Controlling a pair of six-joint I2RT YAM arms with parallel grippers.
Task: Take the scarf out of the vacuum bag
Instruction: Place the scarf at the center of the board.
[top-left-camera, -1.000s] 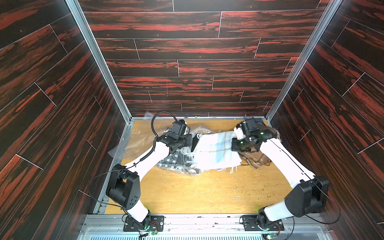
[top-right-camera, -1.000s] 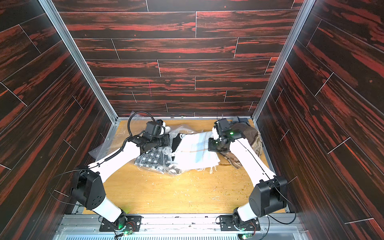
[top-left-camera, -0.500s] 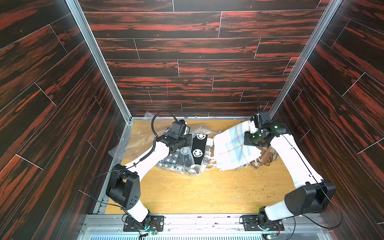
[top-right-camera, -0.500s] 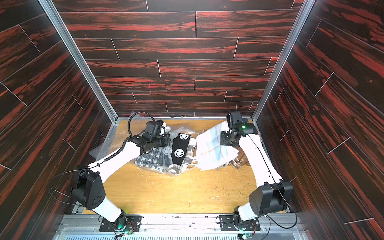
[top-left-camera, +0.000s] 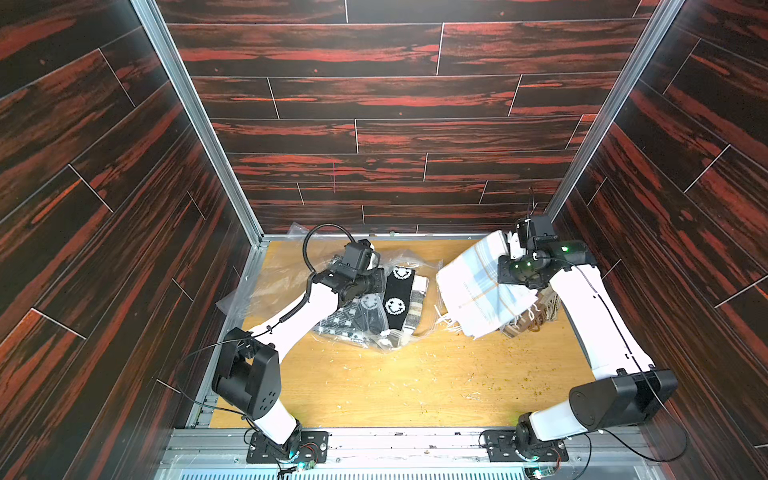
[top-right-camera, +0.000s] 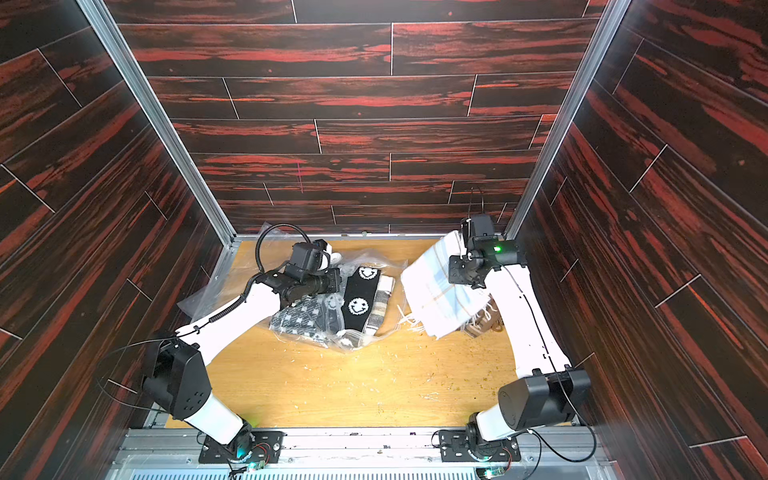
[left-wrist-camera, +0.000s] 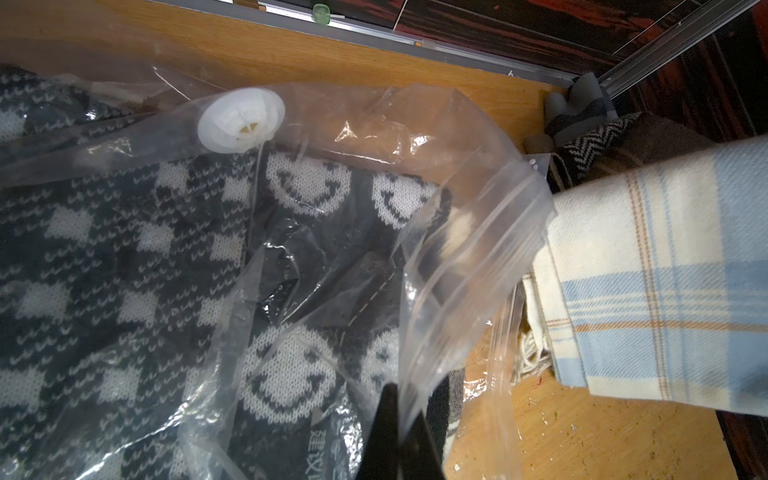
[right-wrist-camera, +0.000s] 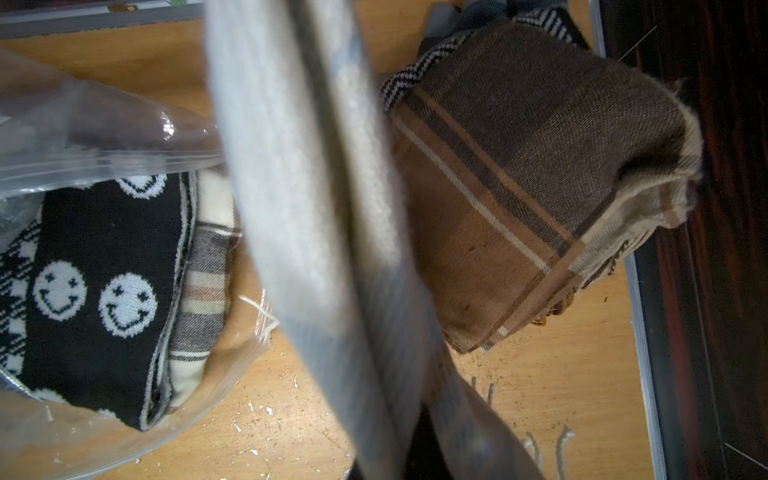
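Lifted clear since a second ago, in both top views the white-and-pale-blue plaid woven scarf (top-left-camera: 473, 295) hangs from the right tool (top-left-camera: 505, 274), closed on it, just beside the crinkly clear plastic vacuum bag (top-left-camera: 409, 266) (other knits (top-left-camera: 397, 297) inside). Left wrist view: left tool (left-wrist-camera: 395, 411) pinches the vacuum bag's film. Right wrist view: scarf drapes close, blurred.

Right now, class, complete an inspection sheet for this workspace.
Surface: wooden tabletop, littered with crumbs.
Job's things: pale plaid scarf outside the vacuum bag; smiley scarf inside.
Clutter: brown plaid scarf folded under the lifted one.
Grippers: left gripper shut on vacuum bag; right gripper shut on pale plaid scarf.
Cables: black cable loops up near the left gripper.
Surroundings: dark red wood-pattern walls.
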